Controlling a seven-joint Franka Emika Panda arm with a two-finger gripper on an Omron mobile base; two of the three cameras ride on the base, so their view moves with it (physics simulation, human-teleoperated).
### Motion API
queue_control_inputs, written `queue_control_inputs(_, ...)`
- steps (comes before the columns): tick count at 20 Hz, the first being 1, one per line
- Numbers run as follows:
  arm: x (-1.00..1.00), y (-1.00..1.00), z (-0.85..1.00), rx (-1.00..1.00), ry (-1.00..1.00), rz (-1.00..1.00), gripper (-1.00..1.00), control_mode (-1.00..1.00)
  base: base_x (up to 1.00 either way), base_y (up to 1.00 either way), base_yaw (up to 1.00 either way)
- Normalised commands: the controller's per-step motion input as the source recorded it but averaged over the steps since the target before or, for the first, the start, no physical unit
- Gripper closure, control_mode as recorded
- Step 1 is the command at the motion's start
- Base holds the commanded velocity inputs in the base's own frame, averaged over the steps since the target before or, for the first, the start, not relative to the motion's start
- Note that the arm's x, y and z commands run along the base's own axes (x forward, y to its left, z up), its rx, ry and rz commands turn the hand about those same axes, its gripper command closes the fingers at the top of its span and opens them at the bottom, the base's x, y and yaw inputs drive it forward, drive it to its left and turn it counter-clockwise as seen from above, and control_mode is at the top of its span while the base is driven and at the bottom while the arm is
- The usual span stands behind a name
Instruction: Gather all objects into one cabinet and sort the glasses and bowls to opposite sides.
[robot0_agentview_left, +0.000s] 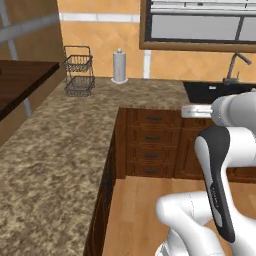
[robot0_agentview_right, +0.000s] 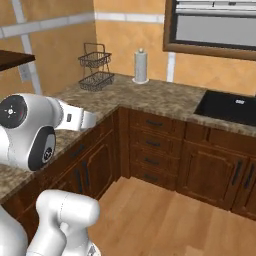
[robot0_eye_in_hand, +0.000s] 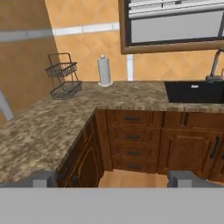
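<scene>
The gripper (robot0_eye_in_hand: 112, 178) is fully spread and grasps nothing, facing the granite counter (robot0_eye_in_hand: 39, 127) corner; the mugs and bowl lie out of frame, location undeterminable. Judged rigid, glossy, breakable ware: pinch a mug across its rim, the bowl at its edge.

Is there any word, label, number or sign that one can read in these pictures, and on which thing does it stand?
None: no readable text anywhere.
White paper towel roll: plain.
Black wire two-tier basket: no label.
Dark brown wooden drawers: no marks.
Black sink: no marks.
</scene>
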Motion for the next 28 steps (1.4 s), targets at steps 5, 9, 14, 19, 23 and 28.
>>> queue_control_inputs(5,0.0,0.0,0.0,0.0,0.0,0.0,-1.0,1.0,0.42,0.43,0.31)
queue_control_inputs(9,0.0,0.0,0.0,0.0,0.0,0.0,-1.0,1.0,0.11,0.82,0.3)
queue_control_inputs(14,0.0,0.0,0.0,0.0,0.0,0.0,-1.0,1.0,-0.15,0.32,0.46)
queue_control_inputs(19,0.0,0.0,0.0,0.0,0.0,0.0,-1.0,1.0,-0.32,-0.23,0.44)
queue_control_inputs(23,0.0,0.0,0.0,0.0,0.0,0.0,-1.0,1.0,-0.01,0.0,0.37)
queue_control_inputs(28,0.0,0.0,0.0,0.0,0.0,0.0,-1.0,1.0,0.0,-0.02,0.37)
